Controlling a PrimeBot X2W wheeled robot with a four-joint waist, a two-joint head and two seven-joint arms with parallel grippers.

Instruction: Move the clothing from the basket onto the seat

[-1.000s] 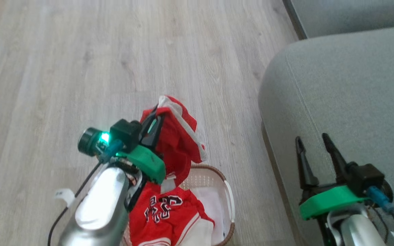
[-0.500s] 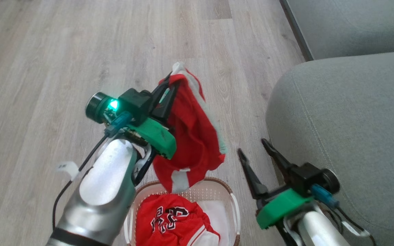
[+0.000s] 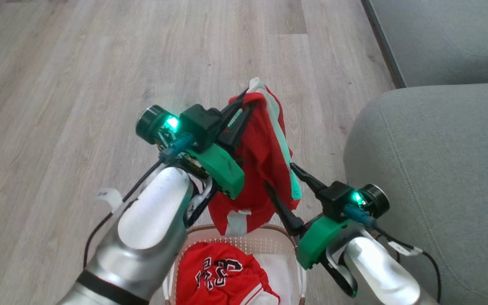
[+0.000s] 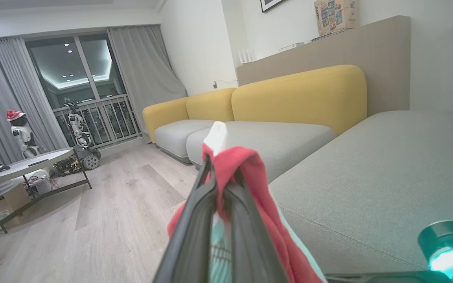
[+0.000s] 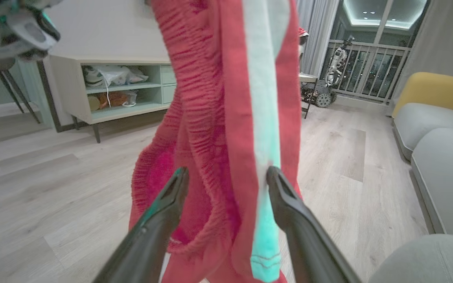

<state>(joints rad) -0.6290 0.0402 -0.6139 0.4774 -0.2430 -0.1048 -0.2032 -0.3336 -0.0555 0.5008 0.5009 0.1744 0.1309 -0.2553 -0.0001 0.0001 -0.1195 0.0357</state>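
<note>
A red garment with white trim [image 3: 265, 156] hangs from my left gripper [image 3: 246, 99], which is shut on its top edge above the basket [image 3: 284, 237]. In the left wrist view the dark fingers [image 4: 195, 212] pinch the red fabric [image 4: 250, 169]. My right gripper [image 3: 279, 175] is open, its fingers on either side of the hanging cloth's lower part; in the right wrist view the gripper [image 5: 226, 173] straddles the clothing [image 5: 218, 98]. A second red piece with black-and-white lettering [image 3: 223, 271] lies in the basket. The grey-green seat [image 3: 439, 169] is to the right.
A white liner [image 3: 280, 271] lies in the basket beside the lettered piece. Pale wood floor [image 3: 79, 84] spreads left and ahead. More sofa with yellow backs [image 4: 301, 94], a round table [image 4: 22, 167] and a shelf unit [image 5: 112, 90] stand farther off.
My left gripper has lifted the red garment higher, off the basket. My right gripper has swung left from over the seat to the hanging cloth. The head view has shifted too.
</note>
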